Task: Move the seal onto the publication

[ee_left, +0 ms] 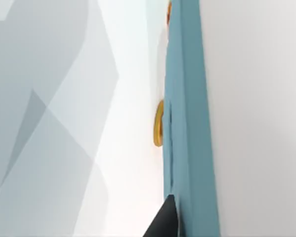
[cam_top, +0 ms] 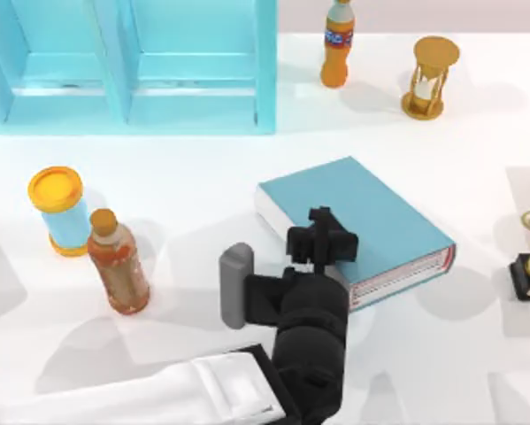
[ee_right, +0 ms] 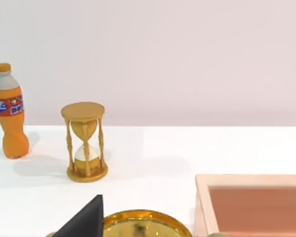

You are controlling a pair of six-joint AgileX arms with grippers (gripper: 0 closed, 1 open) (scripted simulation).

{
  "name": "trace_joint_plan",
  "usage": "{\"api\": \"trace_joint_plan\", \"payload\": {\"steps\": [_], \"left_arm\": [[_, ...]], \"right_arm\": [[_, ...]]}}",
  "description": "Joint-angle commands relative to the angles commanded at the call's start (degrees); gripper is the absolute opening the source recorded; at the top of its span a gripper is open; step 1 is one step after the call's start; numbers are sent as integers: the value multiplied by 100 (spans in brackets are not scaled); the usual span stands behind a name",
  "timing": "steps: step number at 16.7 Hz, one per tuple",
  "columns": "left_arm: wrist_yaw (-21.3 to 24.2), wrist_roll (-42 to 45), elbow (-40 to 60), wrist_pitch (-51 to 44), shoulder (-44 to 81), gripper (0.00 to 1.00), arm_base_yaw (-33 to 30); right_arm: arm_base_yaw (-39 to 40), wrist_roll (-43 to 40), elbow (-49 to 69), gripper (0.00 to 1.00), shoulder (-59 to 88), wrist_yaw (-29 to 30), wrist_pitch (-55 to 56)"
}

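Your left gripper [cam_top: 322, 232] hangs over the near-left edge of the thick teal-blue closed book [cam_top: 371, 217] — whether it grasps the seal, or where the seal is, I cannot tell.

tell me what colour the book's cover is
Plain teal-blue, with white page edges; the book shows best in the top view, under the left gripper.
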Motion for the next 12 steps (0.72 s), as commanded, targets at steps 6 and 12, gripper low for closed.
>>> {"api": "trace_joint_plan", "payload": {"steps": [6,12], "left_arm": [[0,0,0,0,0,38,0],[0,0,0,0,0,83,0]], "right_arm": [[0,0,0,100,0,0,0],[0,0,0,100,0,0,0]]}}
